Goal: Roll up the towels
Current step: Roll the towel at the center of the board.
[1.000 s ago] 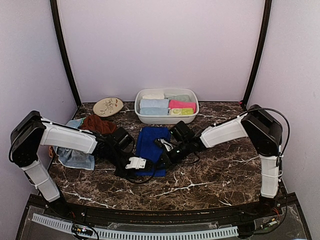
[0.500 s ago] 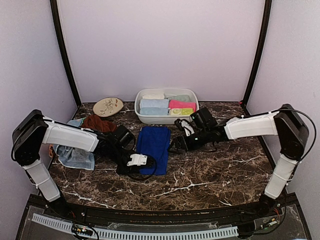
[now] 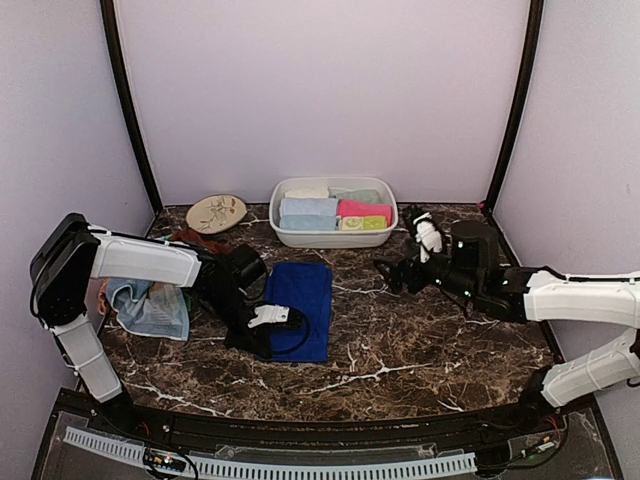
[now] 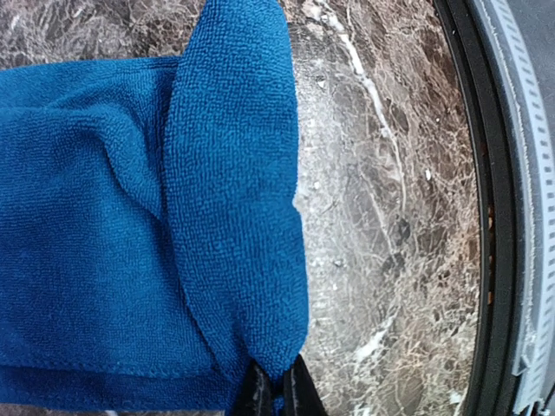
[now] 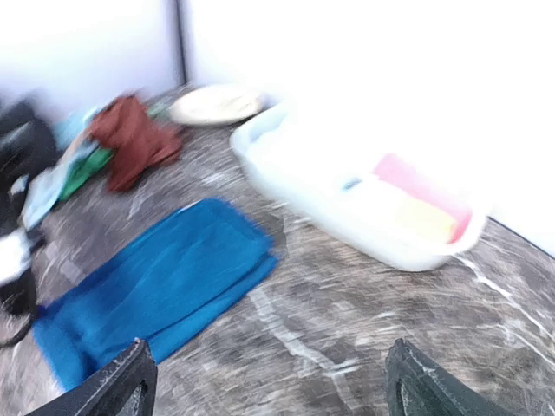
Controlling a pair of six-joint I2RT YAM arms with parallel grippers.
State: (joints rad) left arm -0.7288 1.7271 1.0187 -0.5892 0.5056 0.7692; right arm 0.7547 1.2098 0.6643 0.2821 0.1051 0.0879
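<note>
A royal blue towel [image 3: 305, 305] [image 4: 113, 225] lies flat on the marble table, mid-left. My left gripper [image 3: 258, 342] [image 4: 277, 388] is shut on its near left corner, and that corner is folded up over the cloth. My right gripper [image 3: 396, 272] [image 5: 273, 381] hangs open and empty to the right of the blue towel [image 5: 165, 282], apart from it. More towels lie heaped at the left: a rust-brown one [image 5: 130, 139], a light blue one [image 3: 150, 308] and a green one [image 5: 82, 173]. The right wrist view is blurred.
A white rectangular tub [image 3: 333, 236] at the back holds folded towels, a pink one [image 3: 365, 209] and a light blue one [image 3: 308, 209] among them. A cream leaf-patterned plate [image 3: 217, 212] sits at the back left. The table's black front rim [image 4: 486, 208] runs close to the left gripper.
My right gripper let go of the blue towel, opened and drew back to the right. My left gripper closed on the towel's near left corner. The towel now lies flatter.
</note>
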